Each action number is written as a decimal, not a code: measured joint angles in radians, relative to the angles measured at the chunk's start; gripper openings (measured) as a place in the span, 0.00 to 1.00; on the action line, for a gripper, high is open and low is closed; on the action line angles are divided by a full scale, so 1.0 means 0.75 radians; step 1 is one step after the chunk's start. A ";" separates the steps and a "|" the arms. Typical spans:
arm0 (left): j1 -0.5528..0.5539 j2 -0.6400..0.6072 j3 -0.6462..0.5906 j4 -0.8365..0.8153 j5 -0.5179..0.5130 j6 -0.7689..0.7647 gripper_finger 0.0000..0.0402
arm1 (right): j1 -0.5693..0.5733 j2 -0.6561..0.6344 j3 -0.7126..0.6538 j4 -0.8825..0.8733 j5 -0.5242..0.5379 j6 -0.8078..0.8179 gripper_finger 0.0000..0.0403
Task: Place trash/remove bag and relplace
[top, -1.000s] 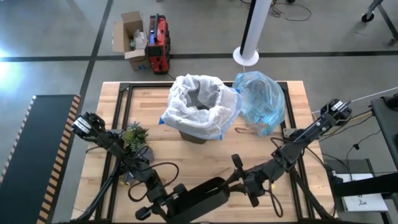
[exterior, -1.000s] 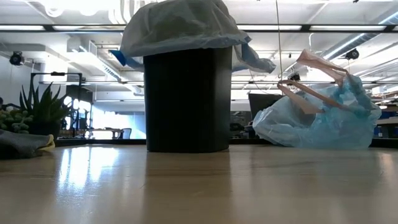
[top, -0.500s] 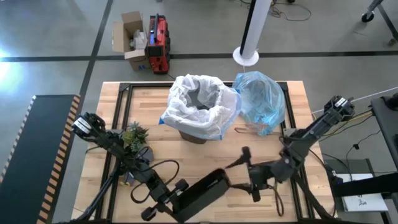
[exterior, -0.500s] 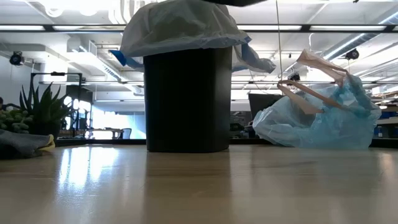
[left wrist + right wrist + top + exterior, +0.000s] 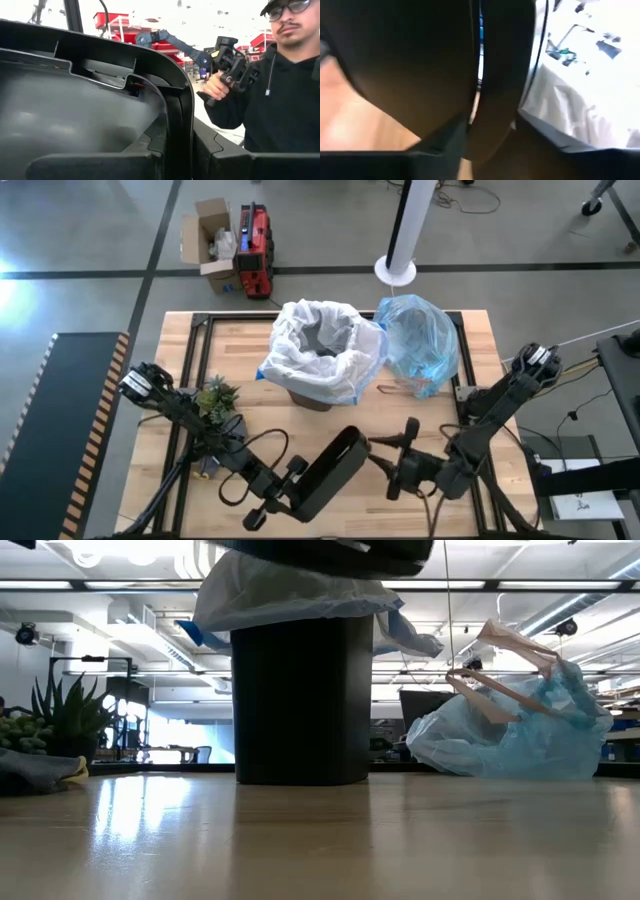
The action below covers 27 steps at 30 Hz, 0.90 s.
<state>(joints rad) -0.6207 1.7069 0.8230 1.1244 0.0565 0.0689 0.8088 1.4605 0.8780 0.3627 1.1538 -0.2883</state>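
A black bin [image 5: 318, 392] stands at the table's far middle, and a white liner [image 5: 322, 350] is draped over its rim. To its right the full light-blue bag [image 5: 420, 340] rests on the table, its pink handles [image 5: 500, 670] on top. No loose trash shows. A black bin lid [image 5: 330, 472] hangs over the near middle, my left gripper [image 5: 288, 483] shut on its near end. My right gripper [image 5: 392, 463] stands open at the lid's far right end, one finger on either side of the rim [image 5: 492, 100]. I cannot tell whether it touches. My left gripper pinches the lid's rim [image 5: 181, 145] at the lid's near left end, one finger inside the hollow underside [image 5: 90, 167] and one outside [image 5: 260, 162]. The fingers come about level from the table's near left. The lid is lifted clear and slants away toward the bin.
A small green plant [image 5: 216, 400] and a grey cloth [image 5: 30, 770] sit at the table's left. A black frame [image 5: 200, 320] runs along the table's edges. In my left wrist view a person [image 5: 280, 90] holds a hand controller. Bare wood lies between the bin and the near edge.
The lid has swung about in my left gripper's hold. Its free end has gone toward the far edge and the bin, and it now shows at the top of the low view. My right gripper has turned about and shifted a little toward the far edge beside that end.
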 joint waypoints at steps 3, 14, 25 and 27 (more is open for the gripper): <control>0.000 0.010 0.000 -0.002 -0.008 -0.003 0.07 | -0.017 0.017 0.000 0.053 0.017 -0.065 0.11; 0.008 0.012 -0.001 -0.006 -0.025 -0.023 0.07 | -0.053 -0.016 0.001 0.083 -0.302 -0.085 0.02; 0.017 0.012 -0.001 -0.029 -0.103 -0.013 0.07 | -0.050 -0.024 0.001 0.091 -0.567 -0.124 0.00; 0.017 0.012 -0.001 -0.030 -0.103 -0.012 0.07 | -0.021 -0.046 0.001 0.083 -0.528 -0.124 0.00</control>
<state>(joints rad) -0.6080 1.7161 0.8227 1.1019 -0.0211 0.0598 0.7929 1.4260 0.8791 0.4248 0.7581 -0.3813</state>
